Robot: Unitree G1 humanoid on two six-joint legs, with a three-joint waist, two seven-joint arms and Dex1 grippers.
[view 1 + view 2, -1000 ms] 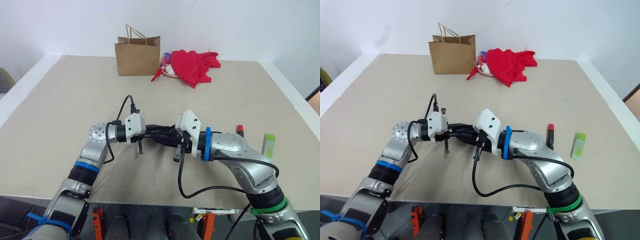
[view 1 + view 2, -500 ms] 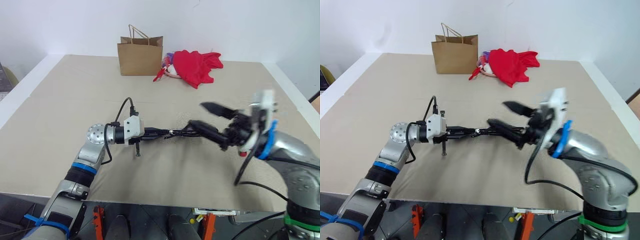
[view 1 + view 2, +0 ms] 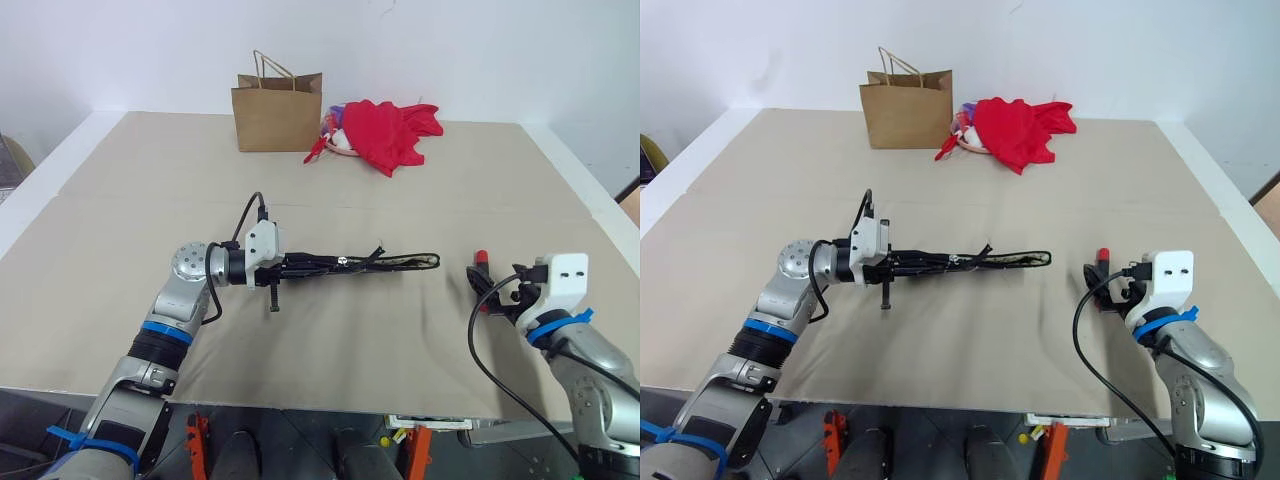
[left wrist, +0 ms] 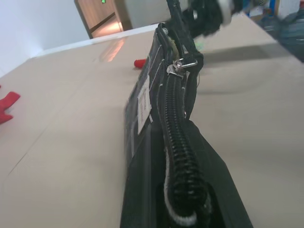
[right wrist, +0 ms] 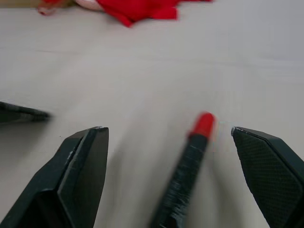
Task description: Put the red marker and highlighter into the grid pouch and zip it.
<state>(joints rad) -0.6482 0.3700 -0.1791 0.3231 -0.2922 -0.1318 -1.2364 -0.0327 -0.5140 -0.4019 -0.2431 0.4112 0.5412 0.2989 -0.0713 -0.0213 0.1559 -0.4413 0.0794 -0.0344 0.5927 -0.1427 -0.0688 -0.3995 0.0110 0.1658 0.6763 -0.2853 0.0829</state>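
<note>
1. While its two black fingers are clamped on one end of the grid pouch [image 3: 375,264], the left gripper [image 3: 290,267] holds that pouch out edge-on above the table [image 3: 120,210], pointing toward the robot's right.
2. Seen along the left gripper's own fingers, the pouch runs straight away from them, with its zipper [image 4: 176,128] on the upper edge, a metal zipper pull [image 4: 183,64] partway along and a small white label [image 4: 143,107] on the gridded side.
3. Beyond the pouch's far end, well apart from it, the right gripper [image 3: 492,287] sits low over the table with its fingers [image 5: 78,178] spread wide and nothing between them gripped.
4. Between those open fingers lies the red marker [image 5: 189,166], its red tip pointing away from the gripper; it looks to rest on the table untouched, though blur makes that hard to confirm.
5. Farther out from both grippers, at the table's far edge, a brown paper bag [image 3: 277,112] stands upright, with a red cloth heap [image 3: 392,130] just beside it on the right-gripper side.
</note>
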